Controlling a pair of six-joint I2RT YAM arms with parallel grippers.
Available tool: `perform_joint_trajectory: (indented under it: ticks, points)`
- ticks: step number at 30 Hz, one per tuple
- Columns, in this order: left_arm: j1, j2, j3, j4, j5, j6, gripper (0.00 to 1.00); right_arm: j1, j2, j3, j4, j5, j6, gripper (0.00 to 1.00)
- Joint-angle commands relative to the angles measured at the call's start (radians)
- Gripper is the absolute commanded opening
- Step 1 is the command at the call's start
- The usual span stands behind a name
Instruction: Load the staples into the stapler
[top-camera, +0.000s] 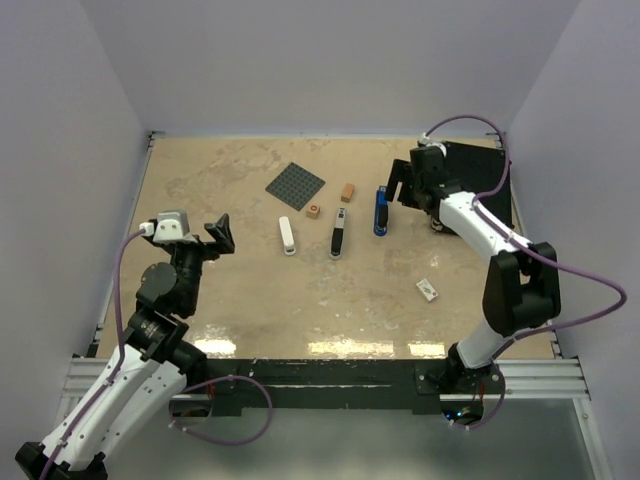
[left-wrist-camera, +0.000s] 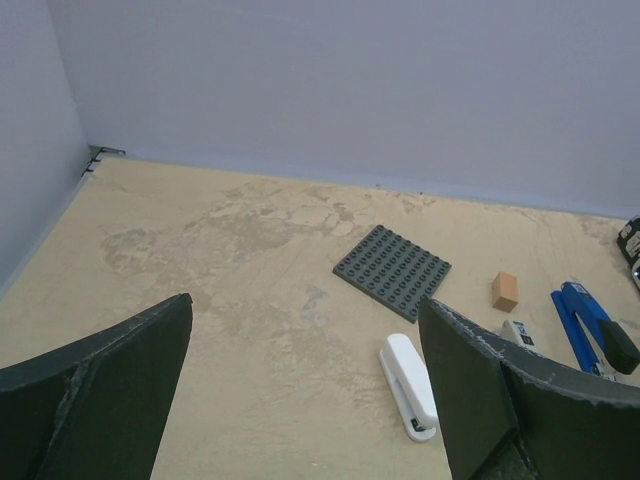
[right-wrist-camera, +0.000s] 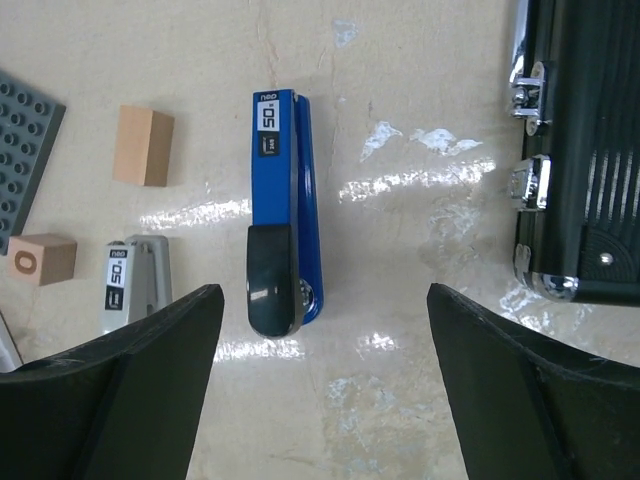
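Blue stapler (right-wrist-camera: 285, 200): it lies flat on the tan table (top-camera: 240, 300), near the black case (right-wrist-camera: 590, 150). Its dark round end points at the front edge of the table.
How the stapler feels: I think it is hard and a bit heavy. Its sides look smooth, so it may slip.
Where to hold the stapler: I think across its two long sides, near the middle, so it does not spin or tip.
Staples (top-camera: 428, 290): a tiny whitish box. It lies flat on the table all by itself, close to the right arm and well apart from the blue stapler.
How the staples feel: I think the box is very light and thin, and it could squash. The strip inside is likely stiff and could snap.
Where to hold the staples: softly, by two side edges. The box sits low on the table, so it will be hard to pick up.
Right gripper (right-wrist-camera: 320, 400): its fingers are spread wide. It hangs above and to the right of the blue stapler, touching nothing.
Left gripper (left-wrist-camera: 300, 390): spread wide, up in the air, holding nothing.
Other staplers: a white stapler (left-wrist-camera: 410, 385) and a grey stapler (right-wrist-camera: 130, 285) lie in a row with the blue one.
Other things: a grey bumpy plate (top-camera: 296, 186) and an orange block (right-wrist-camera: 143, 146).
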Motion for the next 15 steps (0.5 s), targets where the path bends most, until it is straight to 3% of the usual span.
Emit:
perform_joint_trajectory:
  ticks: [1, 8, 13, 15]
  points:
    - [-0.002, 0.005, -0.001, 0.047, 0.033, 0.021, 1.0, 0.012, 0.069, 0.1, -0.001, 0.023, 0.036, 0.85]
    - [-0.001, 0.014, 0.004, 0.039, 0.04, 0.024, 1.0, 0.049, 0.256, 0.201, -0.035, 0.024, 0.031, 0.74]
    - [-0.001, 0.02, 0.005, 0.036, 0.062, 0.025, 1.0, 0.072, 0.311, 0.206, -0.035, 0.009, 0.023, 0.7]
    - [-0.001, 0.026, 0.004, 0.036, 0.068, 0.027, 0.99, 0.074, 0.327, 0.207, -0.038, -0.003, 0.017, 0.63]
